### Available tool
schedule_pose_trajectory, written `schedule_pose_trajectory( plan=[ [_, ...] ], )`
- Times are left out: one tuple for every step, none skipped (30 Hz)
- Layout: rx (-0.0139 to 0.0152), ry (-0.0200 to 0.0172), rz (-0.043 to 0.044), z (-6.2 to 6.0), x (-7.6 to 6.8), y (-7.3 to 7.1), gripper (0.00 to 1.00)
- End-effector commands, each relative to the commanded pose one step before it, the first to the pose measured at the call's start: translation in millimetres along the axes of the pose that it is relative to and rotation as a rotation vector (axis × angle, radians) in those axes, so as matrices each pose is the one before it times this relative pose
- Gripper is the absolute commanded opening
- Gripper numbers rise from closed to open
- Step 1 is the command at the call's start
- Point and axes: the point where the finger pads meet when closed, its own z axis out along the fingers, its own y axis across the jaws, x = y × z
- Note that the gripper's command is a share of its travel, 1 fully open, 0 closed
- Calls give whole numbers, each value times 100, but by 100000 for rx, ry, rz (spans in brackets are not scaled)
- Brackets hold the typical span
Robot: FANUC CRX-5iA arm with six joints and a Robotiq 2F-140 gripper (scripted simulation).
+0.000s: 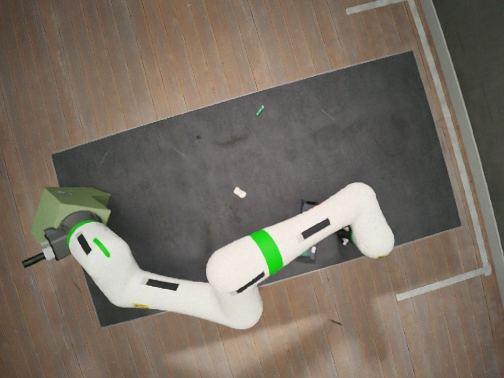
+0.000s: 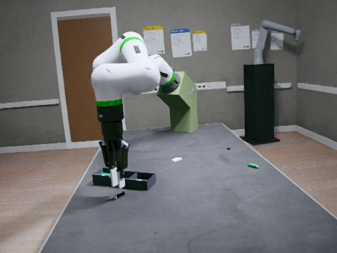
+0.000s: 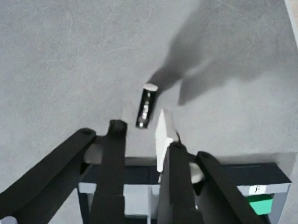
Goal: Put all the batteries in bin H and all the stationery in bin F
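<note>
Just beside the fingertips, dark bin unit on table, w/ at least 1 divider; exact no. of compts can't tell, fingers & arm block part. F label readable on wall, wrist view; H mark not readable. Green item in F compt, partly hidden; rest of contents unclear.

Count outside bins: 1 blk cylindrical item w/ pale end, prob. battery, lying on table near fingertips, on side away from bins; 1 green cylinder, well apart from fingers; 1 white item, type unclear, also well off; 1 tiny dk thing, farther from fingers than white one.

Gripper: fingers slightly apart, narrow gap, nothing seen between, pointing down. Blk item not touched; tip contact w/ bin wall can't tell.
</note>
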Motion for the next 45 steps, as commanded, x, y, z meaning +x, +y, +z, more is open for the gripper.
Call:
schedule_pose_trajectory(
  plan=[
    [21,59,-14,1107,70,-36,26],
    [0,0,0,400,2,-1,26],
    [0,0,0,400,2,-1,26],
    [0,0,0,400,1,-1,26],
    [0,0,0,400,1,-1,26],
    [0,0,0,220,1,-1,26],
    [0,0,0,0,2,-1,26],
    [0,0,0,0,2,0,26],
    [0,0,0,0,2,0,26],
    [0,0,0,0,1,1,26],
    [0,0,0,133,0,1,26],
    [0,0,0,133,-1,1,26],
    [0,0,0,133,-2,1,26],
    [0,0,0,133,-2,1,26],
    [0,0,0,0,0,0,26],
    [0,0,0,0,0,0,26],
    [0,0,0,133,-2,1,26],
    [0,0,0,133,-2,1,26],
    [0,0,0,133,-2,1,26],
    [0,0,0,133,-2,1,26],
    [0,0,0,133,-2,1,26],
    [0,0,0,0,-1,1,26],
    [0,0,0,0,-1,1,26],
    [0,0,0,0,-1,1,26],
    [0,0,0,0,-1,1,26],
    [0,0,0,0,-1,1,26],
    [0,0,0,0,-1,1,26],
    [0,0,0,0,-1,0,26],
    [0,0,0,0,-1,0,26],
    [0,0,0,0,-1,0,26],
    [0,0,0,0,-1,0,26],
    [0,0,0,0,0,0,26],
    [0,0,0,0,0,0,26],
    [0,0,0,0,0,0,26],
    [0,0,0,0,0,0,15],
    [0,0,0,0,0,0,15],
    [0,0,0,0,0,0,15],
    [0,0,0,0,0,0,15],
    [0,0,0,0,0,0,15],
    [0,0,0,0,0,0,15],
    [0,0,0,0,0,0,15],
    [0,0,0,0,0,0,15],
    [0,0,0,0,0,0,15],
    [0,0,0,0,0,0,15],
    [0,0,0,0,0,0,15]
  ],
)
